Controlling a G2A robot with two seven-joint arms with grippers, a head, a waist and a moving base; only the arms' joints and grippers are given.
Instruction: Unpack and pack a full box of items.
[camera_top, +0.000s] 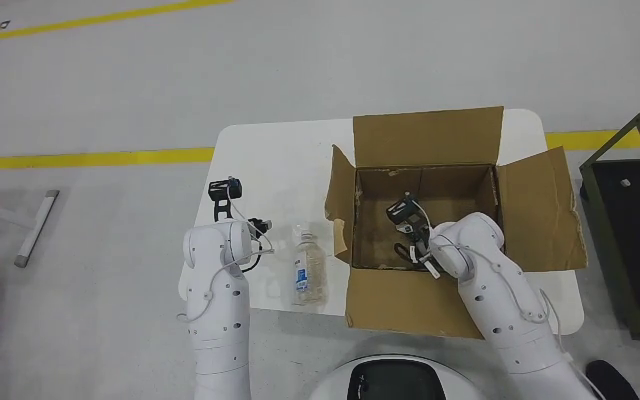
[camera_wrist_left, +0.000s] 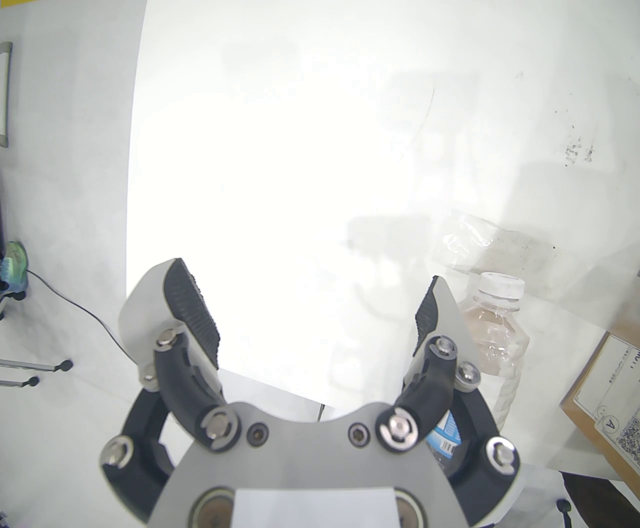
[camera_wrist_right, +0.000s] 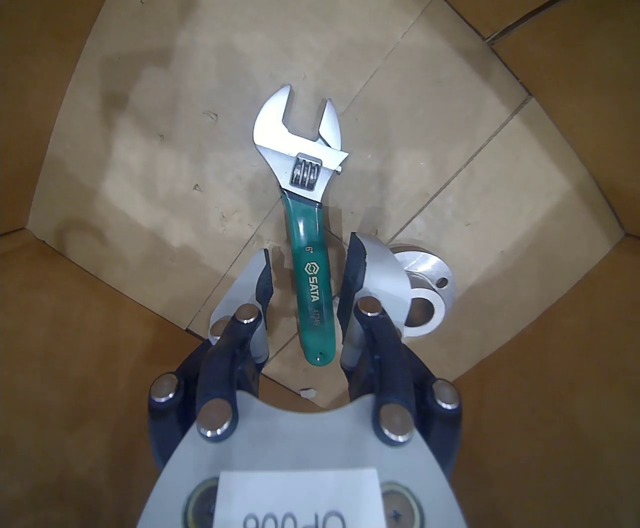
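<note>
Top view: the left claw (camera_top: 225, 190) hangs over the left part of the white surface (camera_top: 280, 150), its jaws spread wide and holding nothing. Just to its right, a clear plastic water bottle with a white cap (camera_top: 308, 265) lies on its side on the surface, cap pointing away from the robot. Farther right stands the open brown cardboard box (camera_top: 450, 130), flaps folded outward. The right claw (camera_top: 405, 215) is down inside it, partly open. In the right wrist view a green-handled silver adjustable wrench (camera_wrist_right: 300, 165) lies flat on the box floor, its handle between the two fingers with a gap on each side. A silver round metal flange (camera_wrist_right: 425, 295) lies just beside one finger.
</note>
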